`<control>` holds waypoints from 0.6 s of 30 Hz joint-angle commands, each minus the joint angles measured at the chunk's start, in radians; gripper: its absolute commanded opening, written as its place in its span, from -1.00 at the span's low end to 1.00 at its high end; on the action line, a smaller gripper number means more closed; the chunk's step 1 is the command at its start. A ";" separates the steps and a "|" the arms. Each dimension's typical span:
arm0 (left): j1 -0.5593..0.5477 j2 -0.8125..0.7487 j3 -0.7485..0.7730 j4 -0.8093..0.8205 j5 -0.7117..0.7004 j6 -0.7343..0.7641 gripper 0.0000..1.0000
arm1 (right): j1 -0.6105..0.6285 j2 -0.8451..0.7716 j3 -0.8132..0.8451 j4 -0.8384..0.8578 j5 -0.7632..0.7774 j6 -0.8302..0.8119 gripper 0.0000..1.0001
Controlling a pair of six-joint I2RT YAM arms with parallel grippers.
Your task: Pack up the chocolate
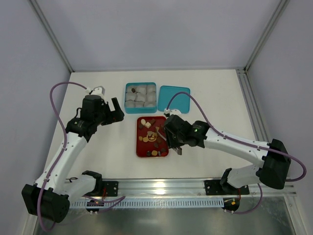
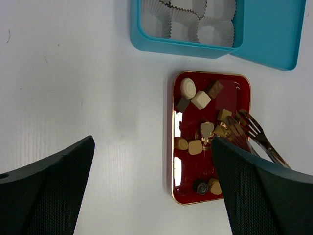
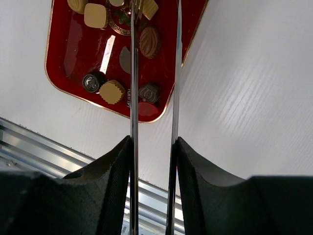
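The chocolate (image 1: 149,125) lies as several small brown, tan and cream pieces on a red tray (image 1: 142,150). My right gripper (image 1: 171,139) is shut on metal tongs (image 3: 134,98), one blade pressed against each finger. The tongs' forked tips (image 2: 247,127) reach in among tan pieces (image 2: 200,146) at the tray's middle. Whether the tips hold a piece I cannot tell. My left gripper (image 1: 117,110) hovers open to the left of the tray, with nothing between its fingers (image 2: 58,181). One dark piece (image 1: 133,90) sits in a cup of the teal box (image 1: 126,100).
The teal box holds several grey-white paper cups (image 2: 215,32). Its teal lid (image 1: 174,98) lies beside it on the right. A metal rail (image 3: 39,142) runs along the table's near edge, just below the tray (image 3: 73,49).
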 commanded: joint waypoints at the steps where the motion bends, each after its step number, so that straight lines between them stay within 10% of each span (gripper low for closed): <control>1: 0.006 0.001 0.002 0.010 0.006 0.006 0.99 | 0.004 0.013 0.047 0.033 0.015 -0.008 -0.15; 18: 0.006 -0.003 -0.001 0.009 0.005 0.006 0.99 | -0.019 0.056 0.051 0.053 0.003 -0.008 -0.15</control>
